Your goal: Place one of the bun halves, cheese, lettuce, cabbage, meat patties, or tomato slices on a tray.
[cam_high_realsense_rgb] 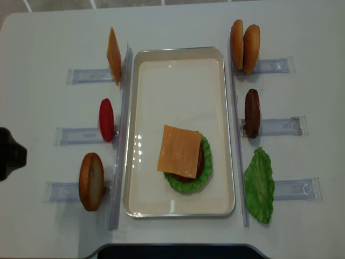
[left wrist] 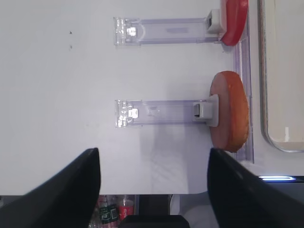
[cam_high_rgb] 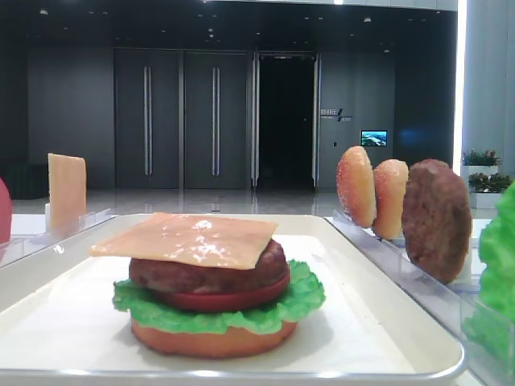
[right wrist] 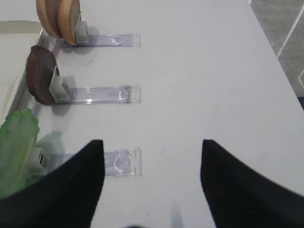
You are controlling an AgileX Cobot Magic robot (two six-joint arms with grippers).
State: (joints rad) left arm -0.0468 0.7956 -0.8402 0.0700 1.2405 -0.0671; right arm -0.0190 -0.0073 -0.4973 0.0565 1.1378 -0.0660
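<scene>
Orange cheese (cam_high_realsense_rgb: 180, 151) tops tray's (cam_high_realsense_rgb: 151, 108) stack; left hand (left wrist: 154, 183) apart.

Under the cheese (cam_high_realsense_rgb: 180, 151), the stack's patty and tomato barely show from above; the lettuce (cam_high_rgb: 500, 265) at 3 o'clock is cropped.

Glossy cheese (cam_high_rgb: 187, 240), rough patty (cam_high_rgb: 437, 219)

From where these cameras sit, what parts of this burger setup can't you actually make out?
- The meat patty and tomato in the stack: in the overhead view the cheese covers them, so only slivers show.
- The bottom bun: seen from the low front view only; lettuce hides it overhead.
- The spare lettuce leaf: cut off by the low view's right edge.
- Right end effector: absent overhead; only the wrist view shows it, open.
</scene>
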